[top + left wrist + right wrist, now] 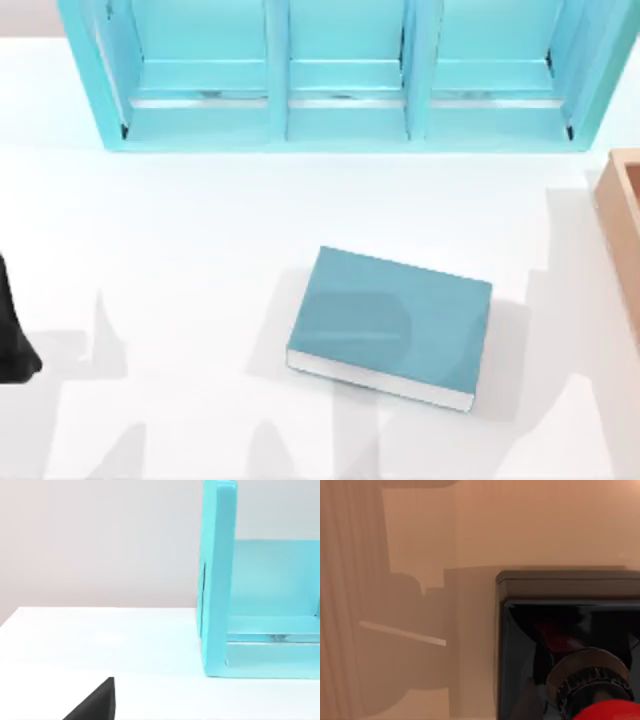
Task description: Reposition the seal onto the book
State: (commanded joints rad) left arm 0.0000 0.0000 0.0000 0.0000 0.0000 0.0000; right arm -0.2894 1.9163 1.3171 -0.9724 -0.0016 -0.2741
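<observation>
One black part of the left arm sits parked at the bench's left edge, and whether its pincer is released or clenched cannot be told. From the right wrist camera, the seal stands close below, its black square base and ribbed metal collar under a glossy red knob, resting on a tan surface with tan walls around it. Farther out, the teal-blue book lies flat on the white bench toward the front edge right of centre, nothing on its cover, with a light-blue shelf unit along the back edge and a tan wooden box at the right edge.
</observation>
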